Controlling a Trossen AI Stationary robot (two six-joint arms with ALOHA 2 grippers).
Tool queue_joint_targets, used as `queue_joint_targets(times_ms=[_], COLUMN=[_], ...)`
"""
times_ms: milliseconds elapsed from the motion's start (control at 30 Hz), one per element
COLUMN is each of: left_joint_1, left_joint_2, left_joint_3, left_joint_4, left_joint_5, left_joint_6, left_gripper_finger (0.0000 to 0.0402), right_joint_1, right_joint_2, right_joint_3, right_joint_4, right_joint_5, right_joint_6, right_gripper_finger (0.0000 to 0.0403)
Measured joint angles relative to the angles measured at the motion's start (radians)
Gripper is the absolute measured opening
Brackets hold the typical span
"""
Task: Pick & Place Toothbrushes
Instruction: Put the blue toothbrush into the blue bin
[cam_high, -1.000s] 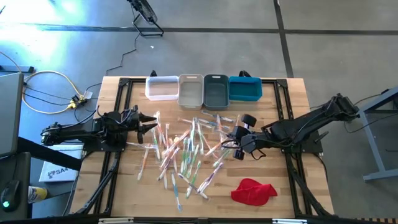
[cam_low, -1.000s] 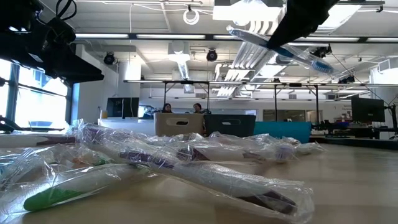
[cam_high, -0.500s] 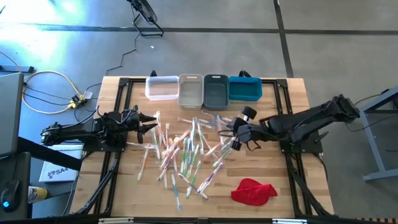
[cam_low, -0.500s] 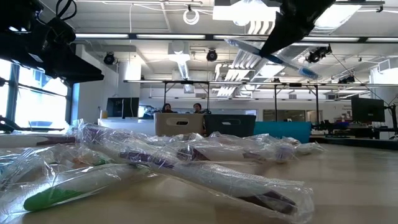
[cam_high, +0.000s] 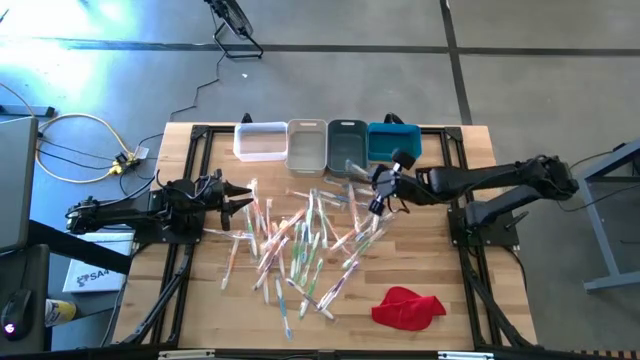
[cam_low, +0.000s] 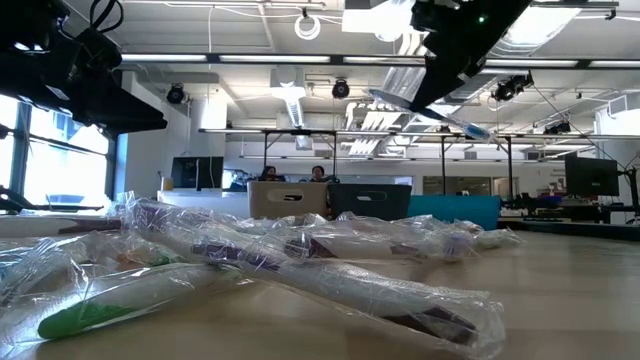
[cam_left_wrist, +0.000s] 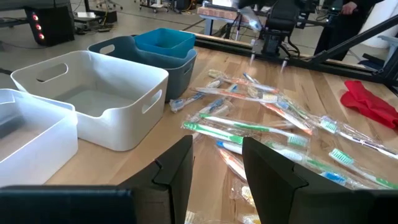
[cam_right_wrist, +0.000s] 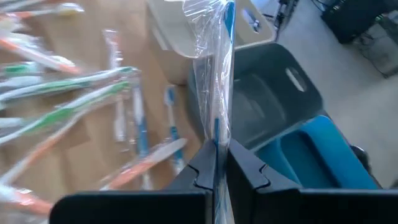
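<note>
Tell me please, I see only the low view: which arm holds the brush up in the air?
Observer: The right gripper. It is shut on a blue toothbrush in a clear wrapper.
Operator: Is it over a bin?
Observer: Not yet. In the high view it hangs over the table, just in front of the grey bin and the blue bin.
Operator: And the left arm?
Observer: The left gripper waits, open, at the left edge of the pile.
</note>
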Motion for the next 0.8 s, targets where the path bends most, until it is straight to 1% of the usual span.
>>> queue_joint_targets(times_ms=[467,800], left_joint_1=[0.000,0.000], left_joint_2=[0.000,0.000], left_joint_3=[0.000,0.000], left_joint_4=[0.000,0.000], left_joint_5=[0.000,0.001], left_joint_6=[0.000,0.009], left_gripper_finger=[0.0136,0.0136], right_joint_1=[-0.201,-0.316], right_joint_2=[0.000,0.000], right_joint_3=[0.000,0.000], right_joint_4=[0.000,0.001], right_joint_5=[-0.003,-0.003], right_joint_6=[-0.092,-0.097], right_gripper_finger=[0.0009,0.0009])
